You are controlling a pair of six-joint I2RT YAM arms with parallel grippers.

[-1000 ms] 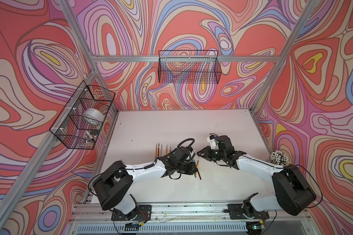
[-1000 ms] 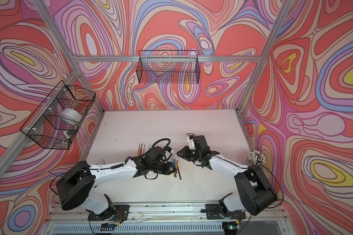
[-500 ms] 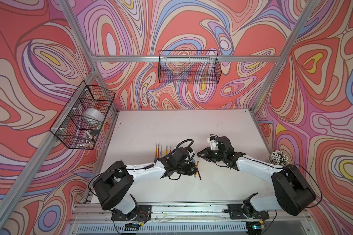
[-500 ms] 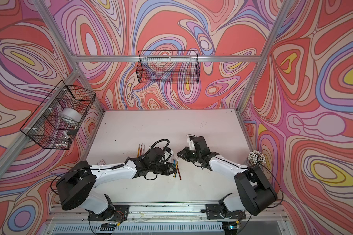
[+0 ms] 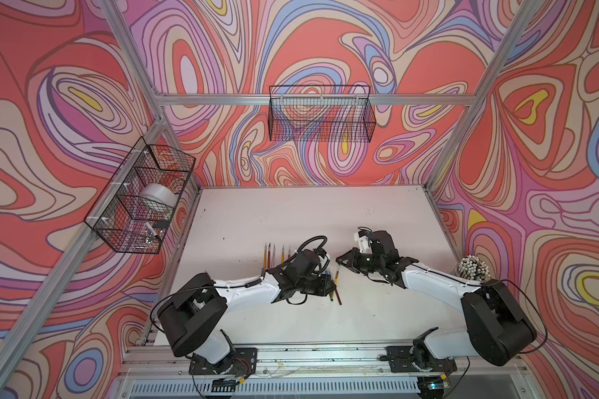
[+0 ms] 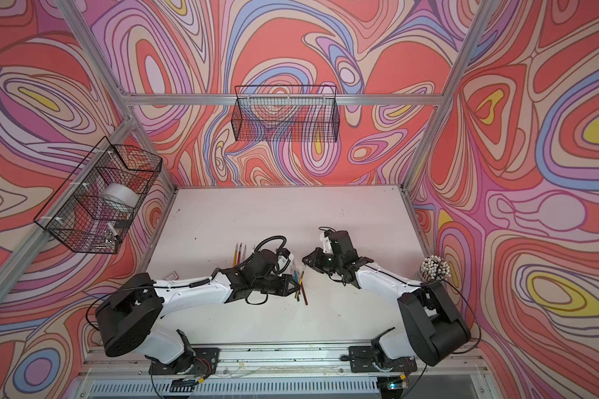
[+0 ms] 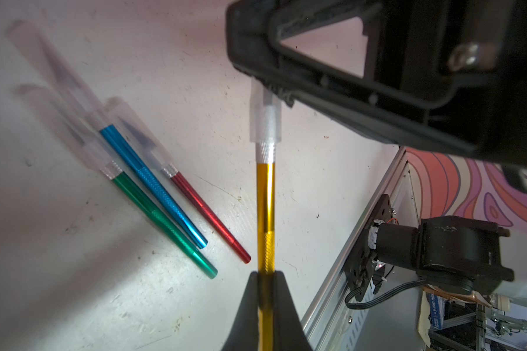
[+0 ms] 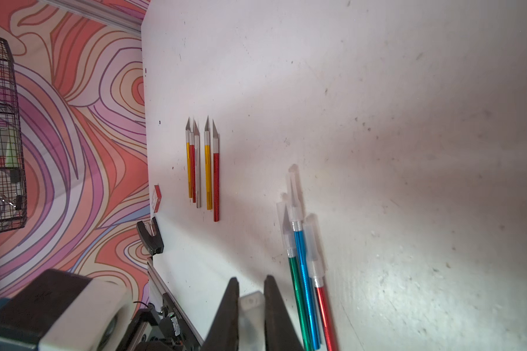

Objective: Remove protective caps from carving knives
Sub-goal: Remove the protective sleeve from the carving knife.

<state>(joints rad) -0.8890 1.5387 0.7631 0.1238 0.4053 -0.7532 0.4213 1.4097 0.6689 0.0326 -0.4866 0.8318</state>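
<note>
My left gripper (image 7: pixel 266 275) is shut on the handle of a gold carving knife (image 7: pixel 265 212), seen just above the table in both top views (image 5: pixel 336 276) (image 6: pixel 301 274). Its translucent protective cap (image 7: pixel 263 121) still covers the blade end, with the knurled collar showing below it. My right gripper (image 8: pixel 250 281) is shut on that cap (image 8: pixel 250 307). Beside them lie green (image 7: pixel 165 225), blue (image 7: pixel 155 188) and red (image 7: pixel 207 215) knives, each with its cap on. Several uncapped knives (image 8: pixel 201 164) lie in a row further left (image 5: pixel 274 255).
A cup of white-tipped sticks (image 5: pixel 472 271) stands at the table's right edge. A small red and white box (image 8: pixel 157 197) lies by the left edge. Wire baskets hang on the back wall (image 5: pixel 320 117) and left wall (image 5: pixel 140 203). The metal rail (image 5: pixel 308 352) runs along the front.
</note>
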